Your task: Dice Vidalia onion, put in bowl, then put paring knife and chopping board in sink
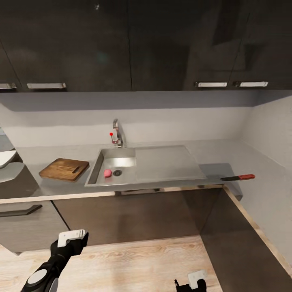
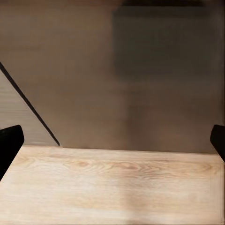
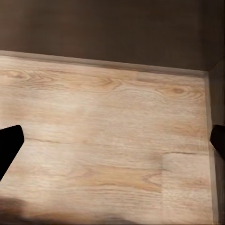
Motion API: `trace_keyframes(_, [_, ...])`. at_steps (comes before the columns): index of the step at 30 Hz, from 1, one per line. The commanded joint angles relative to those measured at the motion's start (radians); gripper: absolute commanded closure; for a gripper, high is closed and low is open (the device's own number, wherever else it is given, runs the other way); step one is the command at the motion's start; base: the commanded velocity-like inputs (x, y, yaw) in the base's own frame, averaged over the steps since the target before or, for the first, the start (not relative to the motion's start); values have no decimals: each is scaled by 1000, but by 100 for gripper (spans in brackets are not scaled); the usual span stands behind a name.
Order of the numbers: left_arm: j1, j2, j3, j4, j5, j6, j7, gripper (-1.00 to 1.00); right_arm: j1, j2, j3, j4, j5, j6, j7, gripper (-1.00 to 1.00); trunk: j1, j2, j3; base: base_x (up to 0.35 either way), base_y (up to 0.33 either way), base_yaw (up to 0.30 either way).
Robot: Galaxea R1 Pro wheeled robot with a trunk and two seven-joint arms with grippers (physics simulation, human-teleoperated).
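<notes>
Onion: we see the Vidalia onion (image 1: pixel 107 173) as a small pinkish round lump on the floor of the sink (image 1: pixel 166 164), just beside the round drain.
Sink: grey matte basin with a flat drainboard to its right; a chrome tap (image 1: pixel 117 134) with a red dot stands behind it.
Chopping board: the chopping board (image 1: pixel 64 169) is brown wood with a handle slot, lying flat left of the sink.
Paring knife: the paring knife (image 1: pixel 238 177) has a red handle and dark blade; it lies well to the right of the sink, near the corner.
Tabletop: our grey tabletop (image 1: pixel 227 156) runs under dark wall cabinets (image 1: pixel 134 44) and a pale backsplash.
Floor: light wood planks (image 3: pixel 108 136) meet dark base cabinets.
Left claw: the left claw (image 2: pixel 112 140) is released, fingertips wide apart, grasping nothing.
Right claw: the right claw (image 3: pixel 112 140) is likewise spread and empty over the floor.
</notes>
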Motion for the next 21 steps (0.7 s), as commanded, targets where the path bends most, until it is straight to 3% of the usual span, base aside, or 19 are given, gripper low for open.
trace_keyframes(1, [0, 0, 1, -2, 4, 5, 0, -100, -1, 0, 1, 1, 10, -2, -5, -100, 1, -2, -2, 0, -177, -2])
trace_keyframes(8, [0, -1, 4, -3, 4, 9, 1, -100, -1, 0, 1, 1, 10, -2, -5, -100, 1, -2, -2, 0, -55, -1])
trace_keyframes(11, [-1, -1, 5, -4, 4, 48, 1, -100, -1, 0, 1, 1, 10, -2, -5, -100, 1, -2, -2, 0, -9, 0])
trace_keyframes(16, [-29, 12, 5, -5, 4, 209, 1, -100, -1, 0, 1, 1, 10, -2, -5, -100, 1, -2, -2, 0, -3, 0])
trace_keyframes(21, [-133, 28, 6, -5, 4, 317, 0, -100, -1, 0, 1, 2, 10, -2, -5, -100, 1, -2, -2, 0, 0, 0])
